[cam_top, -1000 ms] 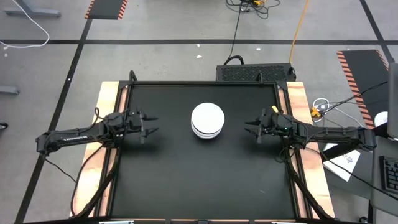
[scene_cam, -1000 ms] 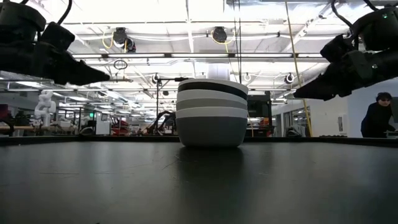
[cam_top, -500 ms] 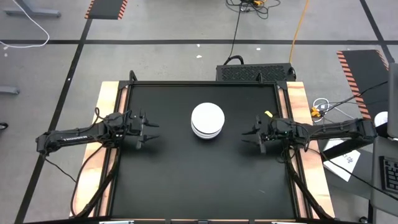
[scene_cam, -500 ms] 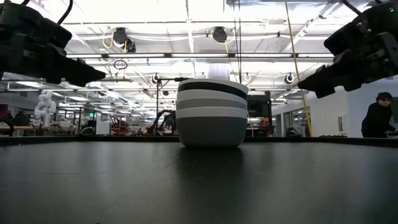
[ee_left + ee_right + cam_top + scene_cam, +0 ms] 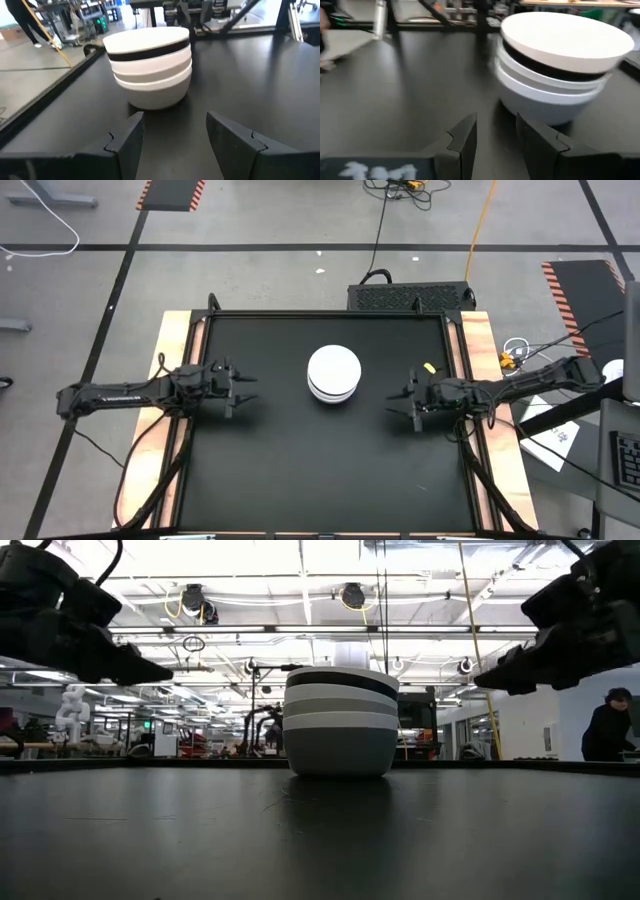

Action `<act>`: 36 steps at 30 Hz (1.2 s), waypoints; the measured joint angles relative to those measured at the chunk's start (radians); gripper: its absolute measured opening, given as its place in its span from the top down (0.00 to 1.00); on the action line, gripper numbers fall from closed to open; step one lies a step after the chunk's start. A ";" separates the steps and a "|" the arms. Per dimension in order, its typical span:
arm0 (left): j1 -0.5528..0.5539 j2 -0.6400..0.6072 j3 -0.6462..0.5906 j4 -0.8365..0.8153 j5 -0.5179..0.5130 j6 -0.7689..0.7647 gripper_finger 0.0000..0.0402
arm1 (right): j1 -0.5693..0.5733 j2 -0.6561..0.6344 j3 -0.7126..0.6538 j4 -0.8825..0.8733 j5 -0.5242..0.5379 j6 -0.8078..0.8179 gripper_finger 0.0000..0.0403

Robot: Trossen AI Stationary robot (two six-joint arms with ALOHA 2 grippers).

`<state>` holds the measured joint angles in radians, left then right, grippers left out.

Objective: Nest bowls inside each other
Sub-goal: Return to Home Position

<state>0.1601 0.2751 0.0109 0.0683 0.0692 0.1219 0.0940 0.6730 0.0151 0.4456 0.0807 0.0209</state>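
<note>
looking down on the black table [image 5: 300,470], we see one stack of bowls [image 5: 333,374] at its middle, a little toward the far edge. each bowl sits inside the one below, so the pile stands upright and compact. the left gripper [image 5: 243,383] hovers to the left of the stack, well apart from it, fingers spread and holding nothing. the right gripper [image 5: 400,402] hovers to the right, likewise spread and empty. we judge that both stand off this way because the nesting looks done and the arms need only draw home without brushing the pile. counting: one stack, two grippers, no loose bowl. in the level view we count one black bowl [image 5: 342,682] under a white top bowl [image 5: 147,40], with white and light grey rims below. we cannot separate every rim for sure.
</note>
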 joint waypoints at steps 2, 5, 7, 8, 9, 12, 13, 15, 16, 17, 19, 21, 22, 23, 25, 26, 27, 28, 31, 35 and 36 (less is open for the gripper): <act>-0.004 0.016 0.000 0.001 0.000 0.000 0.46 | -0.001 0.016 0.000 0.000 0.037 -0.006 0.68; -0.005 0.029 0.000 0.017 -0.001 0.008 0.46 | -0.013 0.024 0.000 0.015 0.077 -0.025 0.68; -0.005 0.033 0.000 0.033 -0.001 0.013 0.46 | -0.032 0.024 0.000 0.031 0.075 -0.048 0.68; -0.005 0.033 0.000 0.041 -0.002 0.014 0.46 | -0.045 0.024 0.000 0.038 0.072 -0.060 0.68; -0.005 0.033 0.000 0.048 -0.002 0.015 0.46 | -0.061 0.024 0.000 0.049 0.067 -0.070 0.68; -0.005 0.033 0.000 0.061 -0.002 0.032 0.46 | -0.134 0.024 0.000 0.077 -0.008 -0.088 0.68; -0.005 0.033 0.000 0.062 -0.002 0.037 0.46 | -0.161 0.024 0.000 0.087 -0.039 -0.087 0.68; -0.005 0.033 0.000 0.062 -0.003 0.042 0.46 | -0.222 0.024 0.000 0.103 -0.102 -0.077 0.68; -0.005 0.033 0.000 0.062 -0.003 0.042 0.46 | -0.251 0.024 0.000 0.113 -0.136 -0.062 0.68; -0.004 0.033 0.000 0.063 -0.003 0.042 0.46 | -0.282 0.024 0.000 0.117 -0.167 -0.047 0.68; -0.004 0.033 0.000 0.063 -0.003 0.041 0.46 | -0.336 0.024 0.000 0.118 -0.206 -0.018 0.68; -0.004 0.033 0.000 0.063 -0.002 0.041 0.46 | -0.380 0.025 0.000 0.118 -0.219 0.002 0.68; -0.004 0.033 0.000 0.063 -0.002 0.041 0.46 | -0.397 0.025 0.000 0.118 -0.236 0.004 0.68; -0.004 0.033 0.000 0.063 -0.003 0.041 0.46 | -0.409 0.025 0.000 0.121 -0.258 0.004 0.68; -0.004 0.033 0.000 0.061 -0.002 0.041 0.46 | -0.424 0.024 0.000 0.150 -0.309 0.016 0.68; -0.004 0.033 0.000 0.057 -0.002 0.041 0.46 | -0.427 0.024 0.000 0.170 -0.328 0.023 0.68; -0.004 0.033 0.000 0.056 -0.002 0.040 0.46 | -0.429 0.024 0.000 0.187 -0.349 0.028 0.68; -0.004 0.033 0.000 0.056 -0.002 0.040 0.46 | -0.429 0.023 0.000 0.204 -0.370 0.032 0.68; -0.004 0.033 0.000 0.056 -0.002 0.039 0.46 | -0.428 0.021 0.012 0.230 -0.403 0.048 0.68; -0.004 0.033 0.000 0.054 -0.002 0.028 0.46 | -0.423 0.021 0.045 0.172 -0.401 0.051 0.68; -0.004 0.033 0.000 0.052 -0.002 0.025 0.46 | -0.419 0.019 0.051 0.145 -0.399 0.051 0.68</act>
<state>0.1565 0.3077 0.0109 0.1206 0.0677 0.1467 -0.3247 0.6922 0.0657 0.5906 -0.3182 0.0715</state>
